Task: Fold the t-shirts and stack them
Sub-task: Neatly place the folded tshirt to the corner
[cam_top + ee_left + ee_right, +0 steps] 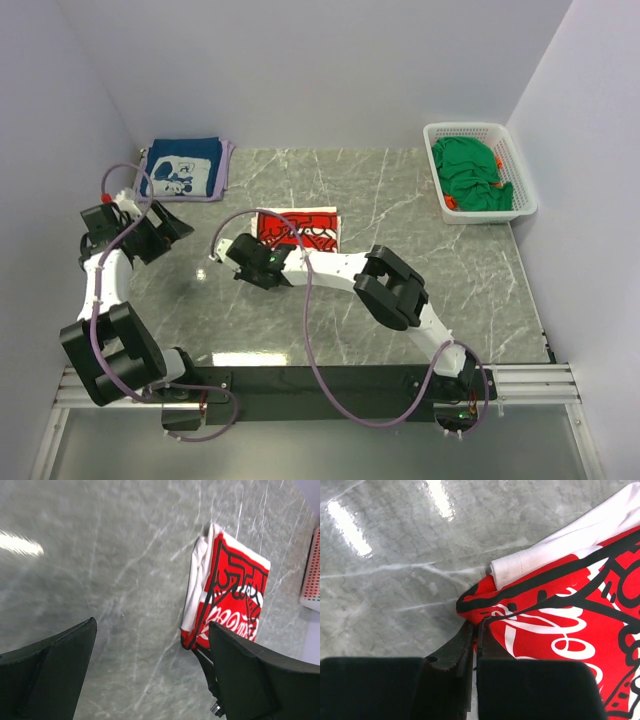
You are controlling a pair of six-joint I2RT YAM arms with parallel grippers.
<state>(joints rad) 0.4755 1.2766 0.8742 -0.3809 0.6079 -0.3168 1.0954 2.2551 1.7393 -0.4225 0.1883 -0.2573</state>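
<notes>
Grey, white-veined table (pixel 480 270). Red-printed white shirt (pixel 300 232), black lines. Navy shirt (pixel 183 168) at eleven o'clock; green shirts (pixel 470 175), white basket (pixel 465 128) at two.

The surface (pixel 400 200) looks like polished grey-green stone with white veins. It's properly glossy, with lamp glare smeared right across it. The white t-shirt (pixel 545 555) is soft matt cloth with a stitched hem showing, and the red and black print lies flat on it. The navy t-shirt (pixel 182 168) and green t-shirts (pixel 470 175) are the same kind of matt cloth, and the green ones are all crumpled. The basket (pixel 465 128) is smooth white plastic lattice. The left claw (pixel 152 625) and right claw (pixel 475 630) are matt black, plastic by the look of them.
</notes>
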